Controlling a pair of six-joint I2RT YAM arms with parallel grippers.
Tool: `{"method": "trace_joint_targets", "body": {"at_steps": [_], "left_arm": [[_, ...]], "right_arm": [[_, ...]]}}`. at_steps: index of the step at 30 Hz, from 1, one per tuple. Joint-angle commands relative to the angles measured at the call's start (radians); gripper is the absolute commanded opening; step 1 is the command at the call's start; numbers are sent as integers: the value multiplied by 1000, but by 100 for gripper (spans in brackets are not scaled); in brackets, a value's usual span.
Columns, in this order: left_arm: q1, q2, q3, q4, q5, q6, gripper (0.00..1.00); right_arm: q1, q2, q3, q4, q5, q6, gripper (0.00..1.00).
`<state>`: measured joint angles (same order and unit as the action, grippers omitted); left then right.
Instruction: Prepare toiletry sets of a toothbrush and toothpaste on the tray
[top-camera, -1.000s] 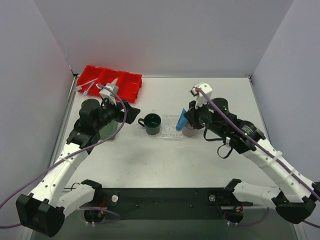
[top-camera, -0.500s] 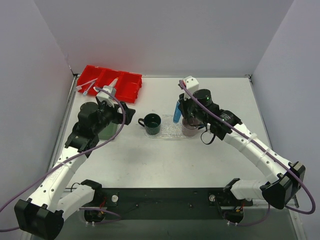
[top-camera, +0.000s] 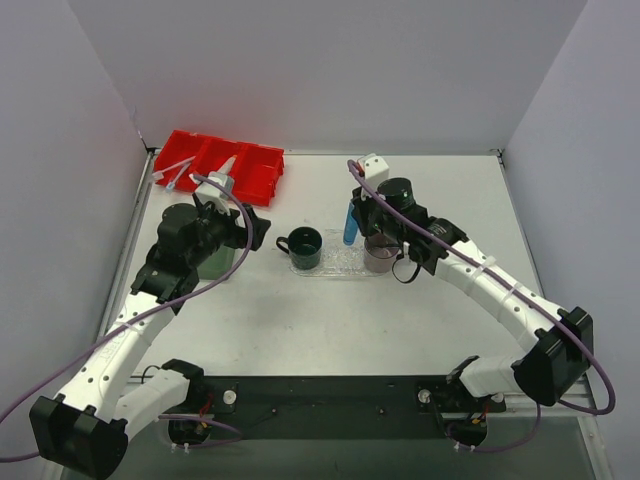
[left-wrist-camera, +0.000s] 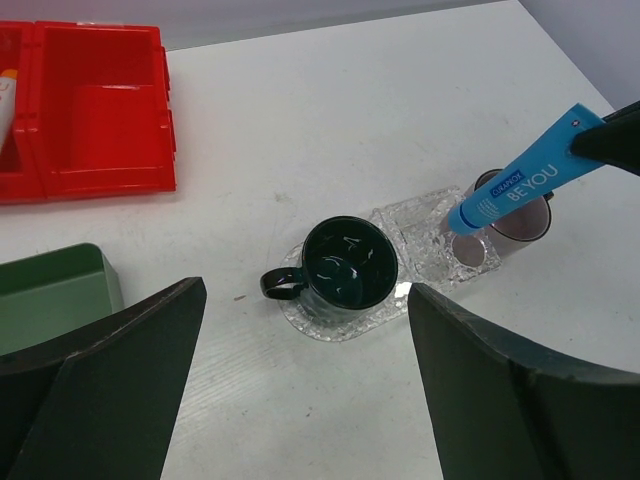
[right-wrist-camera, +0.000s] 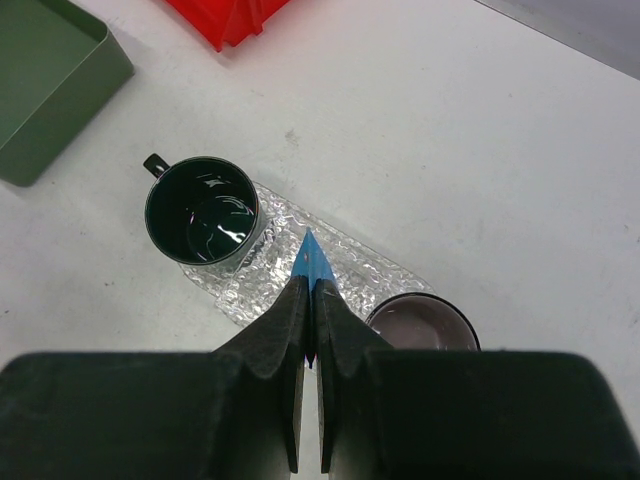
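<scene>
My right gripper (top-camera: 362, 208) is shut on the bright blue toothpaste (top-camera: 350, 224) and holds it cap-down above the clear tray (top-camera: 340, 262), between the two cups. In the right wrist view the shut gripper (right-wrist-camera: 311, 300) pinches the tube's flat end (right-wrist-camera: 312, 262) over the tray (right-wrist-camera: 345, 262). The left wrist view shows the tube (left-wrist-camera: 520, 180) slanting over the tray (left-wrist-camera: 420, 232). My left gripper (top-camera: 262, 228) is open and empty left of the tray, and it also shows wide open in its wrist view (left-wrist-camera: 300, 400). Pale toothbrushes (top-camera: 174, 172) and a white tube (top-camera: 228, 165) lie in the red bin.
A dark green mug (top-camera: 303, 247) stands on the tray's left end and a brownish cup (top-camera: 380, 256) at its right end. The red bin (top-camera: 255, 168) is at the back left. A dark green square tray (top-camera: 208, 260) lies under my left arm.
My right gripper has carried the blue toothpaste leftward and back, from above the brownish cup toward the tray's middle. The left arm has hardly moved.
</scene>
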<state>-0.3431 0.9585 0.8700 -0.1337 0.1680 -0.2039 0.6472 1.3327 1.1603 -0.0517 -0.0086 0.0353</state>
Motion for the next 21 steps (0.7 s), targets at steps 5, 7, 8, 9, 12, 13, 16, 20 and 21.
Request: {"method": "trace_joint_targets", "body": {"at_steps": [5,7,8,9,12,13,16,20,21], "left_arm": [[10,3,26,8,5,14,92],[12,3,26,8,7,14,92],[13,3,26,6,8,14,92],[13,3,26,8,10,14,92],[15,6,27,6,13,15,91],[15,6,27,6,13,14,92],[18,8,26,6,16,14,91],[21,11,27,8,19,15,91],[21,13,27,6,21,14,91]], "right_arm": [[-9,33,6,107,-16,-26,0],[-9,43,6,110,-13,-28,0],[-9,48,6,108,-11,-28,0],[-9,49,6,110,-11,-29,0],[-9,60,7,110,-7,-52,0],[-11,63,6,115,-4,-57,0],[-11,68,3,121,1,-63,0],[-11,71,2,122,5,-67,0],[-12,72,-1,122,6,-71,0]]}}
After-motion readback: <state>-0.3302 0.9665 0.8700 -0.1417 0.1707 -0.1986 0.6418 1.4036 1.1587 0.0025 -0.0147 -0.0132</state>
